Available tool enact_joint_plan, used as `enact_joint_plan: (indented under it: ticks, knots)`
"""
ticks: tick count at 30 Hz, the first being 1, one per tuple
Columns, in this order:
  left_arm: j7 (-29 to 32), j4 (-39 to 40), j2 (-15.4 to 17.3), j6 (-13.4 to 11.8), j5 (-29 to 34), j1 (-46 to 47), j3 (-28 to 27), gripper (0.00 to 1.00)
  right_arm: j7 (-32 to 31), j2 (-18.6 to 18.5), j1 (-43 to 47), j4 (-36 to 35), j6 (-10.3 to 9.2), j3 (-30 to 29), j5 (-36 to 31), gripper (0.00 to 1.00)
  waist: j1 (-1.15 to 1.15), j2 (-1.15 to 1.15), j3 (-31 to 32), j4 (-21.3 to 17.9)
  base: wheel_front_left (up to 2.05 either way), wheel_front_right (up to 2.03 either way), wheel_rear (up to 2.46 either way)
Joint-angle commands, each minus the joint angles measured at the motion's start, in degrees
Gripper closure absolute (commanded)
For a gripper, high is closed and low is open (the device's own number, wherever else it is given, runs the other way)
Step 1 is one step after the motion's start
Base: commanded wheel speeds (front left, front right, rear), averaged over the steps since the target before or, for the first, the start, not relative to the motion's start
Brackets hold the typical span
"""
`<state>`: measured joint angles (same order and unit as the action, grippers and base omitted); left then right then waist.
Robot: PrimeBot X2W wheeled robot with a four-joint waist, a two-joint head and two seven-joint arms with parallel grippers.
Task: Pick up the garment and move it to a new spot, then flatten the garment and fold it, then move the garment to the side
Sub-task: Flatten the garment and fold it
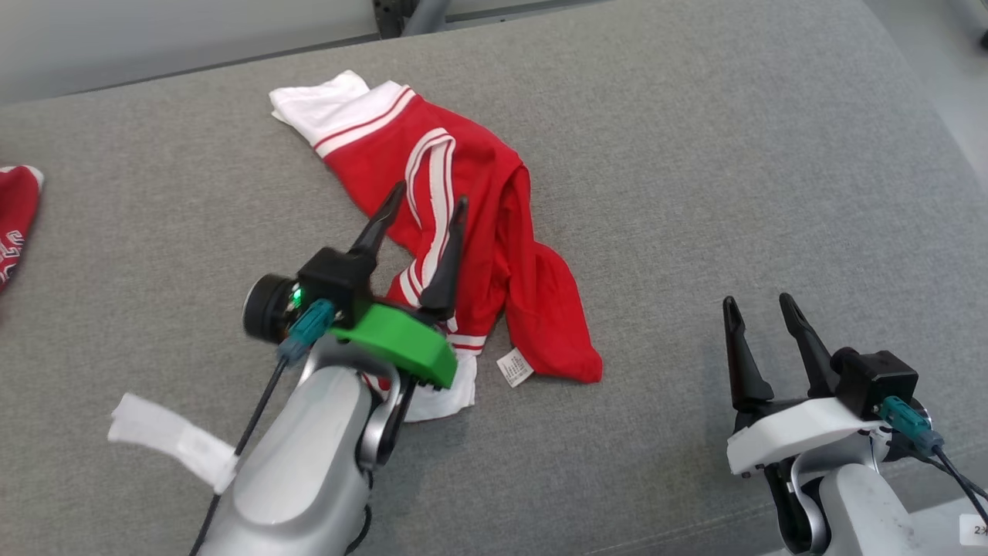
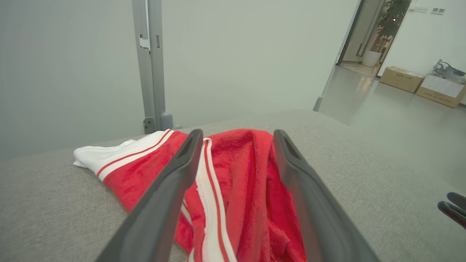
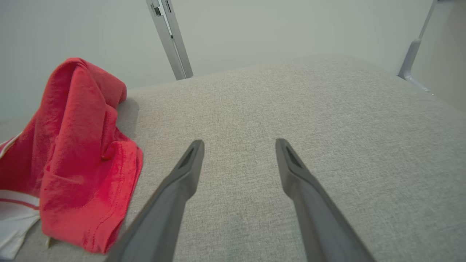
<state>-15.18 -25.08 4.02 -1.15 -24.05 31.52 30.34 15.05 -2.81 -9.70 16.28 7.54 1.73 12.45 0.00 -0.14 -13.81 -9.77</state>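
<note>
A crumpled red garment [image 1: 478,232] with white stripes and a white band lies bunched on a wide grey fabric cushion [image 1: 695,154]. A small white label [image 1: 515,367] pokes out at the garment's near edge.

The robot's left arm reaches in over the near end of the garment, its pale forearm slanting up toward it, with a green bracket at the wrist and a white tag on the cable beside the forearm. The left gripper [image 1: 431,193] is poised above the garment's striped middle, its two long dark fingers spread apart and pointing away from the robot. Seen from that wrist, the left gripper [image 2: 237,135] frames the garment [image 2: 247,189], which lies in folds under the gap; nothing is pinched between the fingers.

The right arm is held low, well apart from the garment on its right side, with a white bracket at the wrist. The right gripper [image 1: 758,300] also has its fingers spread, pointing away over bare cushion. From its own wrist, the right gripper [image 3: 238,143] has only grey fabric beneath it, with the garment [image 3: 80,145] heaped off to one side.

Far to the garment's left, another red cloth [image 1: 15,216] lies at the cushion's edge.
</note>
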Motion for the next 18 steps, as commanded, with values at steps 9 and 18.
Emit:
enact_joint_plan:
  ticks: [9, 18]
  knots:
    - [0.0, 3.2, 5.0, -1.1, -1.2, -13.9, -7.3, 0.00, 0.2, -0.1, 2.4, 0.0, -0.10, -0.2, -0.8, 0.00, 0.00, 0.14, 4.9, 4.8, 0.00, 0.00, 0.00]
    - [2.1, -2.8, 5.6, 2.1, -2.5, -18.2, -4.7, 0.00, 0.2, -0.1, 2.0, 0.0, -0.10, -0.1, -1.0, 0.00, 0.00, 0.14, 4.7, 4.4, 0.00, 0.00, 0.00]
